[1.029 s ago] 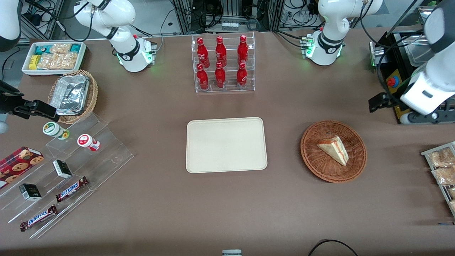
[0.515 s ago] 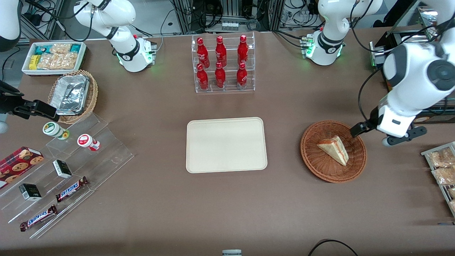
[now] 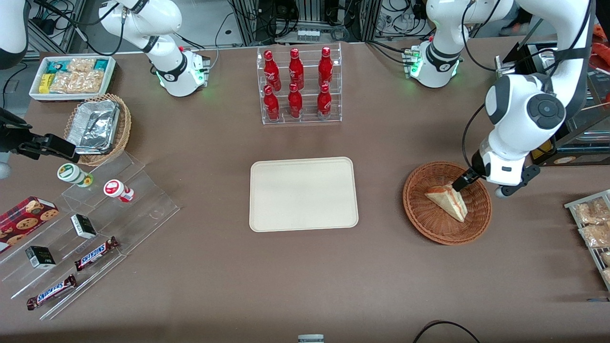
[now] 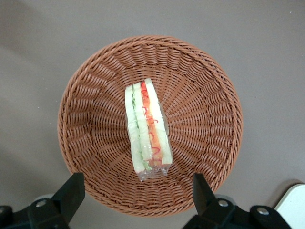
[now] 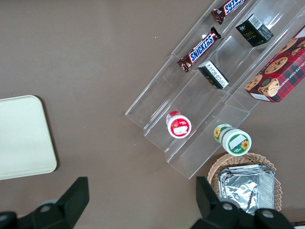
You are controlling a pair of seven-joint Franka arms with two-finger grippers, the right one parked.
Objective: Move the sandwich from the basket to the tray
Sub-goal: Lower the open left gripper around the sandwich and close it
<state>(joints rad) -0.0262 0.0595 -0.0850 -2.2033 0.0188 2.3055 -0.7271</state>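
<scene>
The sandwich [image 3: 448,199], a pale wedge with red filling, lies in the round reddish-brown wicker basket [image 3: 429,221] toward the working arm's end of the table. My gripper [image 3: 479,187] hangs open above the basket's rim, on the edge farther from the front camera. In the left wrist view the sandwich [image 4: 147,129] lies wrapped in clear film in the middle of the basket [image 4: 200,119]. The gripper [image 4: 136,188] holds nothing, and its black fingers [image 4: 71,188] stand wide apart over the rim. The cream tray [image 3: 303,193] sits bare at the table's centre, beside the basket.
A clear rack of red bottles [image 3: 298,85] stands farther from the front camera than the tray. A wire rack of snack packets [image 3: 593,224] lies at the working arm's table edge. A stepped clear shelf with snacks [image 3: 95,224], a foil-filled basket [image 3: 97,128] and a white bin [image 3: 71,76] are at the parked arm's end.
The left arm has swung in from the table's end toward the basket. Its gripper has come over the basket's rim near the sandwich. Sandwich, basket and tray have not moved.
</scene>
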